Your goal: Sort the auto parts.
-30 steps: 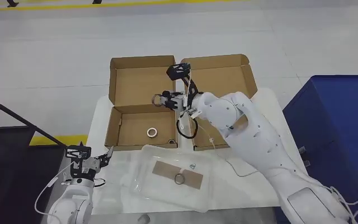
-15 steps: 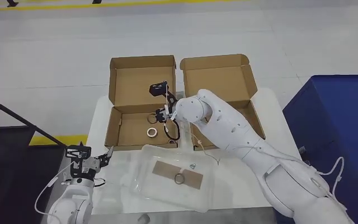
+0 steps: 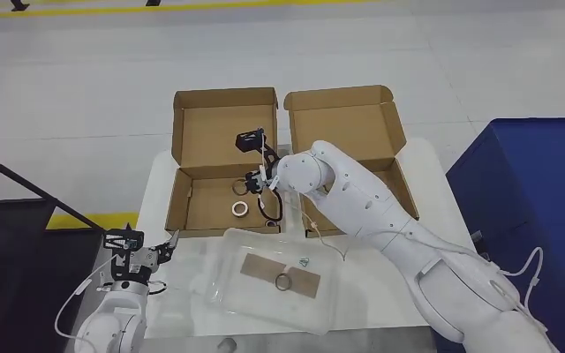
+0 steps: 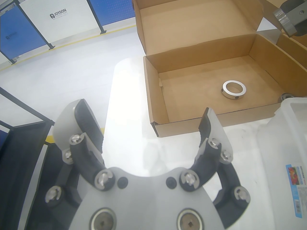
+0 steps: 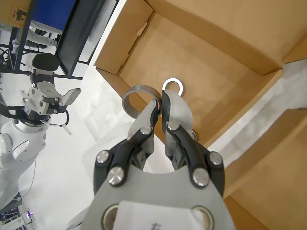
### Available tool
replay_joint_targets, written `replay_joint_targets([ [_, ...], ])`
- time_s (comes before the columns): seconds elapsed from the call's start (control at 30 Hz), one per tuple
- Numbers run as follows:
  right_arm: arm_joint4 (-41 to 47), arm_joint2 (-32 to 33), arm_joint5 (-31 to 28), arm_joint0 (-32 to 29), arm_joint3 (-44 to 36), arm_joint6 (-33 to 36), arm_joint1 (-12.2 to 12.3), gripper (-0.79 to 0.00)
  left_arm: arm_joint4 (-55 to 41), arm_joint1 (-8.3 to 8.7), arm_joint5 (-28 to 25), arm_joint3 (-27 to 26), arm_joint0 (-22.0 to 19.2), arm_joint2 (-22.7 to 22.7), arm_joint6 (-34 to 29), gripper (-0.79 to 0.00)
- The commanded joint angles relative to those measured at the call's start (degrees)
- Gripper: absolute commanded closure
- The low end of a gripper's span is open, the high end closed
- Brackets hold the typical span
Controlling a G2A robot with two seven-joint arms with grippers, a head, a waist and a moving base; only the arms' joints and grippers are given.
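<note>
Right claw [image 5: 160, 101], clamping a metal ring [image 5: 140, 99], is pausing over the left cardboard box [image 3: 201, 205] after swinging in from its lid [image 3: 225, 123], likely readying release; left claw [image 4: 144, 113] is idling, fingers apart.

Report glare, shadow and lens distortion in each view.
Top view: even light, no hard glare on the left box. Left wrist view: glare whitens the table beyond the left pincer; the flat ring gleams. Right wrist view: wide-angle perspective splays the box walls; the held ring in the right pincer shows dull sheen.
</note>
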Motion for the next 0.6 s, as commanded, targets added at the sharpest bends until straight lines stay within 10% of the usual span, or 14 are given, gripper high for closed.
replay_joint_targets([
  [0.0, 0.00, 0.00, 0.00, 0.00, 0.00, 0.00, 0.00, 0.000, 0.00, 0.00, 0.00, 0.00, 0.00, 0.00, 0.00, -0.785],
  [0.57, 0.08, -1.57, -5.84, 0.78, 1.95, -4.91, -2.58, 0.000, 0.00, 0.00, 0.00, 0.00, 0.00, 0.00, 0.00, -0.785],
])
